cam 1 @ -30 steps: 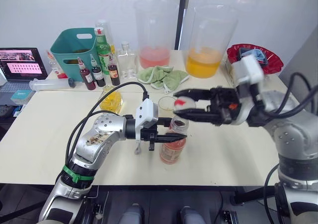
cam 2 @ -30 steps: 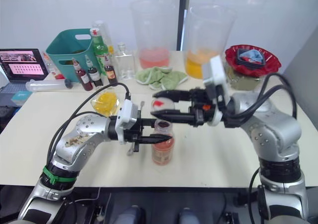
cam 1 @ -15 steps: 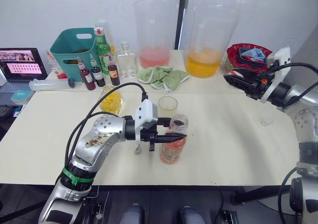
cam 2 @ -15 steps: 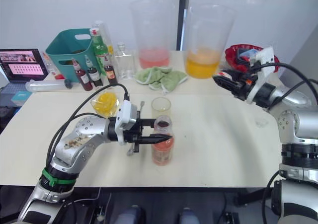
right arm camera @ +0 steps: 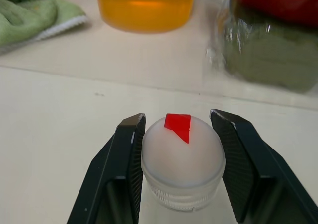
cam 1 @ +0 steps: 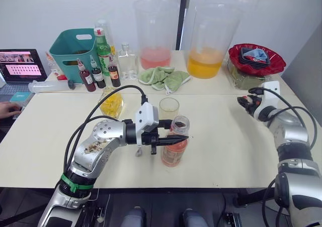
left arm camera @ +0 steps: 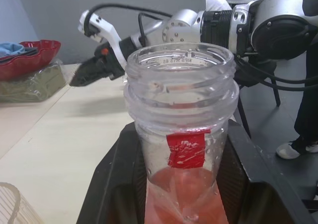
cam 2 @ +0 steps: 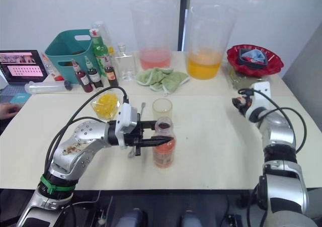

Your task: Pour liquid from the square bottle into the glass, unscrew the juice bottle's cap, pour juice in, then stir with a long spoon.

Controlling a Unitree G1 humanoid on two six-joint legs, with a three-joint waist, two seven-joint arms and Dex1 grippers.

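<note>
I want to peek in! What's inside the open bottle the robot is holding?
Pink-orange juice fills the lower part of the bottle; its neck is empty and uncapped. The left pincer covers part of the middle.

Left arm bent inward across the front, left gripper (cam 1: 173, 139) clamped on the bottle (cam 1: 175, 149); right arm drawn out to the side, right gripper (right arm camera: 177, 129) pinching the cap (right arm camera: 182, 159).
</note>
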